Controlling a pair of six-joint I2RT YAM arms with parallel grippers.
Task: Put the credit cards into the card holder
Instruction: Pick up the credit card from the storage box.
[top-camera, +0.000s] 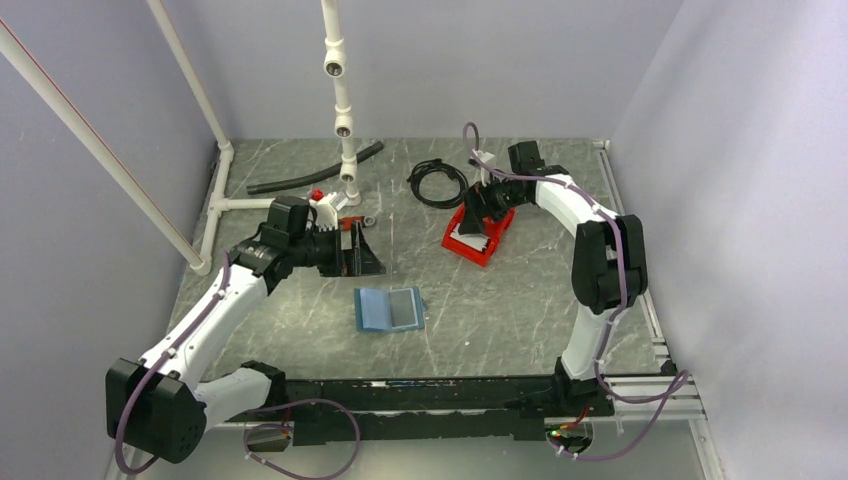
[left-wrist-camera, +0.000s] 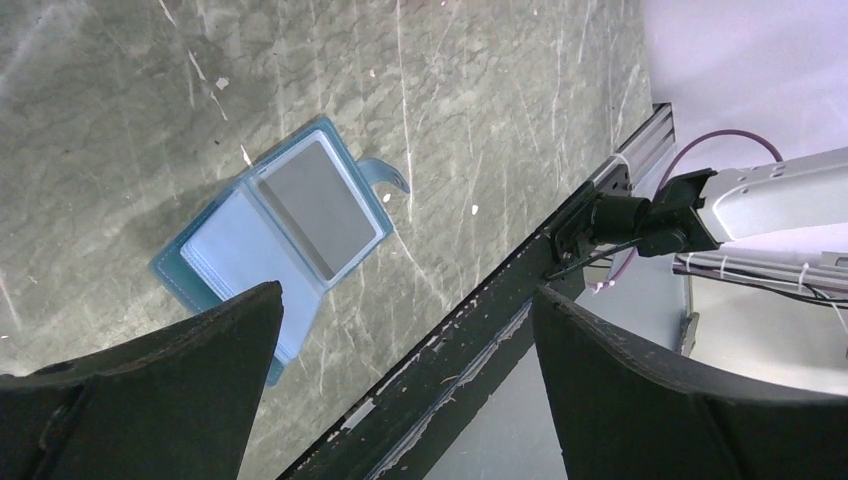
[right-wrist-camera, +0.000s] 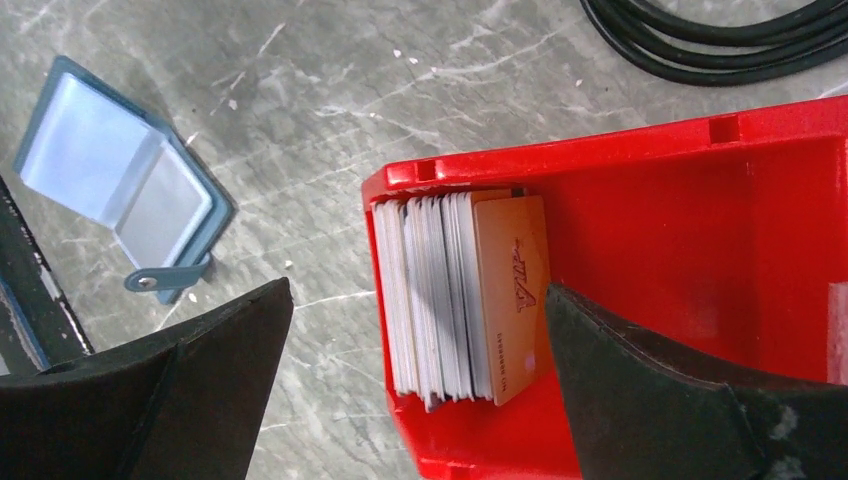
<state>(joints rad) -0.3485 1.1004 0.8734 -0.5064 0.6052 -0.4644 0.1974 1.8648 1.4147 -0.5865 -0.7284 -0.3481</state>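
Standing on edge in the red plastic bin (right-wrist-camera: 690, 230), the thin credit cards (right-wrist-camera: 435, 295) seem light, stiff and slippery; we would pinch the tan card (right-wrist-camera: 510, 290) by its edges. Both the right hand (right-wrist-camera: 417, 300) and the left hand (left-wrist-camera: 408, 295) gape, empty.

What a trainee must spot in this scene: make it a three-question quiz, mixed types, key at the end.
1. True or false: the card holder lies open on the table.
2. The credit cards stand on edge: A) in the red bin, B) in the card holder, C) loose on the table.
3. Fill in: the right gripper hangs above the red bin with its jaws ____.
Key: 1 true; 2 A; 3 open.
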